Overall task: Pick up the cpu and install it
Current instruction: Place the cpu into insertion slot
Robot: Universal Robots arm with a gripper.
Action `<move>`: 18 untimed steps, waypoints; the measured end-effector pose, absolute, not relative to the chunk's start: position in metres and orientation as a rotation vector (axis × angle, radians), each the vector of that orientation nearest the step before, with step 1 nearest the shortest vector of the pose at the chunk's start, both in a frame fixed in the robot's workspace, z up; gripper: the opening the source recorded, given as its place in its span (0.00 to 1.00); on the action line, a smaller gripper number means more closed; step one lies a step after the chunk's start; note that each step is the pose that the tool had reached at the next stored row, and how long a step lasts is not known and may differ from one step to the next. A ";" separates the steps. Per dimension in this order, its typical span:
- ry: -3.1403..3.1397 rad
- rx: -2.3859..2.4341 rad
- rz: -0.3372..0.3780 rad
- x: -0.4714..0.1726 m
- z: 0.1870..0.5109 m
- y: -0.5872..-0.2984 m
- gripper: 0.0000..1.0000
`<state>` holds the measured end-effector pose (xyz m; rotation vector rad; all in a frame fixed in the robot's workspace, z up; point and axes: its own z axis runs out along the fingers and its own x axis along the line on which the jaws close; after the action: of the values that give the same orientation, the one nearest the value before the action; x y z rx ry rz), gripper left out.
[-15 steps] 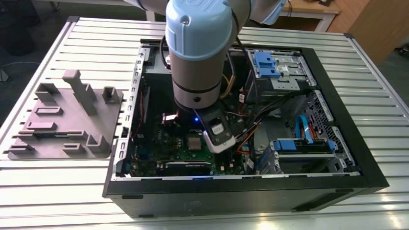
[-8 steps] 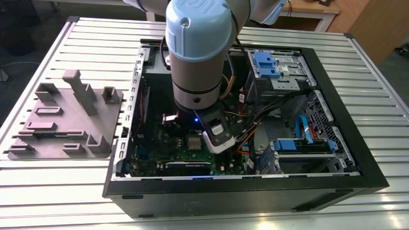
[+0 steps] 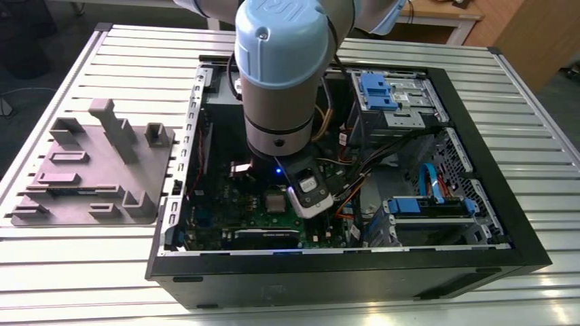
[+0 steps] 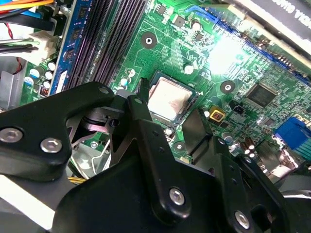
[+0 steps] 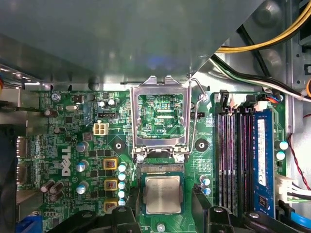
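Exterior view, arm: the arm [image 3: 276, 81] reaches down into the open computer case [image 3: 363, 263], which rests on a slatted table [image 3: 136, 54]. Its wrist hangs over the green board [image 3: 244, 207].
Exterior view, surroundings: a grey fixture block [image 3: 91, 170] sits on the table at the exterior view's left, just beside the case.
First wrist view, cpu: the cpu [image 5: 163, 194] lies flat in the socket [image 5: 163, 169], its edges square to the socket's dark rim, near the memory slots [image 5: 233, 155].
First wrist view, gripper: the gripper [image 5: 166, 196] straddles the chip, one black finger on each side, spread wider than the chip.
First wrist view, retention frame: the metal frame [image 5: 160, 87] stands swung up off the socket, with the board showing through its window. Its wire lever [image 5: 195, 121] looks unlatched beside it.
Second wrist view, fingers: the fingers [image 4: 148, 131] flank the socket with nothing pinched between them. One tip is close to the socket's edge, and I cannot tell whether it touches.
Second wrist view, cpu surface: small thin square with a pale silvery-beige metal top, matt, with a faint pinkish cast toward the middle. It sits level inside the rim.
Progress: by my reading, the picking and placing are done, as the chip looks seated and is not gripped.
Left undone: the frame is not folded down over the chip and the lever is not locked.
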<state>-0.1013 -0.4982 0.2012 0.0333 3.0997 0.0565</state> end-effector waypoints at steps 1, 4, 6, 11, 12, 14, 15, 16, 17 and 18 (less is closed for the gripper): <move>3.100 0.033 0.057 -0.101 0.200 -0.498 0.54; 3.100 0.033 0.057 -0.101 0.198 -0.498 0.54; 3.100 0.033 0.056 -0.101 0.198 -0.498 0.54; 3.100 0.033 0.057 -0.101 0.195 -0.497 0.54; 3.100 0.033 0.056 -0.101 0.195 -0.497 0.54; 3.100 0.033 0.057 -0.102 0.195 -0.497 0.54; 3.100 0.034 0.057 -0.102 0.195 -0.497 0.54; 3.100 0.034 0.057 -0.103 0.194 -0.497 0.54; 3.100 0.033 0.057 -0.103 0.194 -0.497 0.54; 3.100 0.033 0.057 -0.103 0.194 -0.497 0.54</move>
<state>-0.1029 -0.4974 0.1942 0.0332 3.0997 0.0566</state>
